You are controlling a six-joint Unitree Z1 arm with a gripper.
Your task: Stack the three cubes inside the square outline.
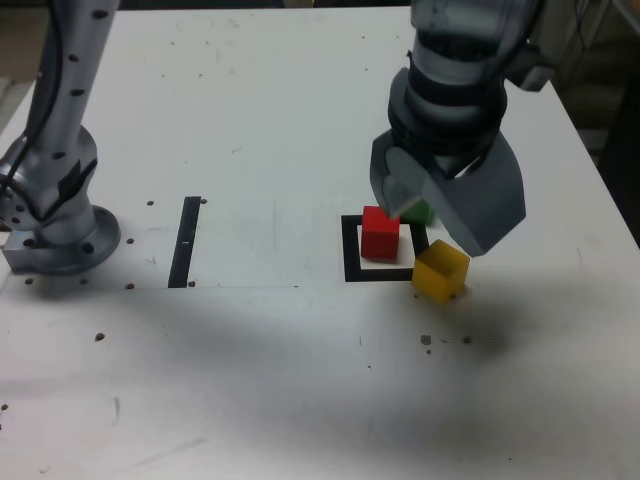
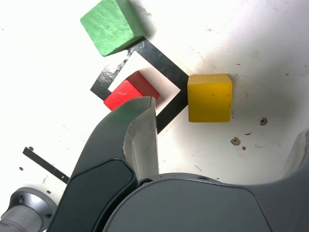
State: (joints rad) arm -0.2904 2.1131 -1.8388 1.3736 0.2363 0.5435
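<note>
The red cube (image 1: 380, 231) (image 2: 130, 91) sits inside the square outline (image 1: 351, 250) (image 2: 164, 65). Just outside one corner of the outline rests the yellow cube (image 1: 441, 271) (image 2: 209, 97), touching the tape. The green cube (image 1: 421, 212) (image 2: 112, 25) lies outside the outline's far side, mostly hidden behind a jaw in the exterior view. My gripper (image 1: 435, 222) (image 2: 227, 118) hangs open a little above the cubes, over the yellow one, holding nothing. One finger (image 2: 140, 130) covers part of the red cube in the wrist view.
A straight black tape strip (image 1: 185, 240) (image 2: 46, 165) lies on the white table (image 1: 300, 380) toward the exterior view's left. Further left stands the arm's grey base (image 1: 55, 215) (image 2: 24, 212). Small dark specks dot the tabletop.
</note>
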